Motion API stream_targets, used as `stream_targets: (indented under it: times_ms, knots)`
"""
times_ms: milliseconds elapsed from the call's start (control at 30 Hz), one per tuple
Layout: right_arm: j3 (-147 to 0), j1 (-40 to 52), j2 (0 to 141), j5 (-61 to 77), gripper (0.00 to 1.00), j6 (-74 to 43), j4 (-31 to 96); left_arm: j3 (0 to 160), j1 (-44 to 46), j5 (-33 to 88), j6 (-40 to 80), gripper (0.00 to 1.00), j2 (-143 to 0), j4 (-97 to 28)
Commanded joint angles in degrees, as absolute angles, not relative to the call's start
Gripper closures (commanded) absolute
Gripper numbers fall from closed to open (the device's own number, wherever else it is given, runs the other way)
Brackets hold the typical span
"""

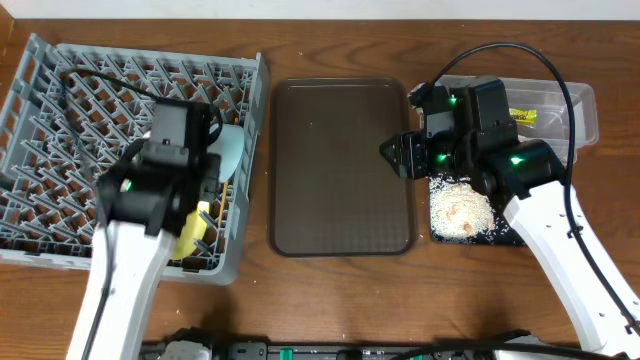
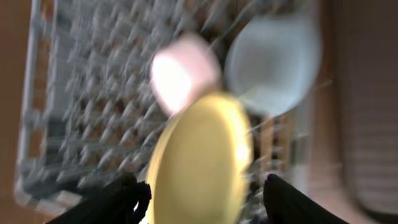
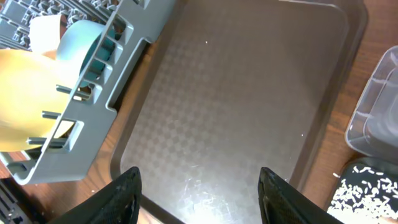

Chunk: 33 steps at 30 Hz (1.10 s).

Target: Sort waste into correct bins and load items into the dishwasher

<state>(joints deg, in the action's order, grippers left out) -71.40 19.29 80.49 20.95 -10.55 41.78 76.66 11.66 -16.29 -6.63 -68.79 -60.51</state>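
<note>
Your left gripper (image 2: 204, 188) sits closest to the lens, fingers spread wide and holding nothing; that view is blurred. Right gripper (image 3: 199, 186) is also spread, hanging over the brown serving tray (image 1: 340, 170).

Grey dish rack (image 1: 90, 90): far left, under your left arm. Clear tub (image 1: 580, 110): far right, with the black tray (image 3: 376, 169) just in front of it.

Yellow plate (image 2: 199, 162): on edge in the rack near its right wall. Light-blue bowl (image 2: 273, 62) and white bowl (image 2: 183, 74) are just behind it.

Green-yellow wrapper (image 1: 525, 116): inside the tub. Rice-like crumbs (image 1: 462, 210): heaped on the black tray.
</note>
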Motion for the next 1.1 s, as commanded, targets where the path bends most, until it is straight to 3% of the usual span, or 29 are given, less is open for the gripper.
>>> stream_targets:
  times_ms: [0, 67, 133, 267, 300, 333, 367, 733, 1067]
  knots:
    - [-71.68, 19.2, 78.28, 20.82, 0.42, -7.57, 41.34, 80.18, 14.74, -2.92, -5.58, 0.31, -63.83, -59.07]
    - [-71.68, 19.64, 76.71, 20.82, 0.41, -7.6, 41.34, 80.16, 16.64, 4.75, -3.68, 0.28, -61.6, -57.12]
    - [-71.68, 20.4, 74.61, 20.86, 0.4, -7.6, 41.78, 80.16, 18.65, 8.75, -3.11, 0.15, -59.57, -56.8]
    - [-71.68, 21.08, 69.76, 20.84, 0.35, -7.62, 43.48, 80.16, 19.46, 8.36, -1.83, 0.13, -56.75, -59.64]
    - [-71.68, 21.08, 68.55, 20.97, 0.31, -7.64, 43.75, 80.16, 19.49, 8.38, -1.8, 0.13, -56.29, -60.51]
    - [-71.68, 21.08, 67.18, 21.47, 0.13, -7.66, 43.99, 80.16, 19.49, 8.38, -1.83, 0.13, -55.94, -61.43]
    - [-71.68, 21.08, 66.04, 21.76, 0.01, -7.68, 44.03, 80.12, 19.49, 8.47, -1.78, 0.12, -55.7, -61.84]
    - [-71.72, 20.99, 61.3, 25.5, 0.01, -11.27, 49.63, 80.12, 19.49, 8.36, -1.83, 0.11, -55.72, -62.96]
    - [-71.88, 17.17, 49.12, 20.16, 0.01, 7.2, 52.21, 80.12, 19.49, 8.38, -1.83, 0.1, -55.72, -62.96]
